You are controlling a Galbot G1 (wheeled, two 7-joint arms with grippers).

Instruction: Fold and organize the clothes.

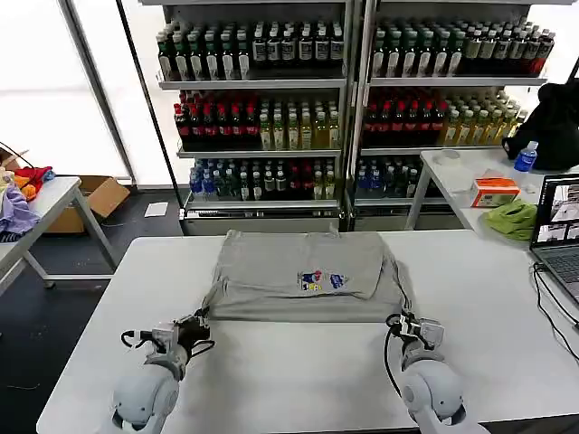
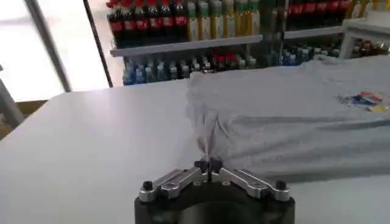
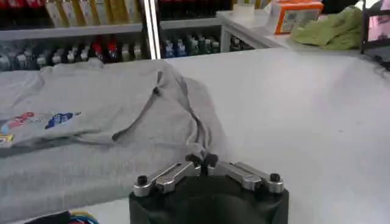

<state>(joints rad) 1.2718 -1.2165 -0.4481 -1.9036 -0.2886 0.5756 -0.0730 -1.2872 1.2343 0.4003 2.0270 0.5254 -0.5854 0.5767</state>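
White bench (image 1: 271, 380) w/ folded grey shirt (image 1: 298, 276), L gripper (image 1: 197, 323) closed on near-left hem, R gripper (image 1: 398, 321) closed on near-right hem.

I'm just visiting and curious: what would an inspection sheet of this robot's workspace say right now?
Surface: white table, flat.
Job's things: grey shirt, partly folded, chest print up.
Clutter: laptop at the table's right edge.
Grippers: left gripper shut on the shirt's near left corner; right gripper shut on its near right corner.
Cables: black cable beside the laptop.
Surroundings: bottle shelves behind; side tables with cloths.
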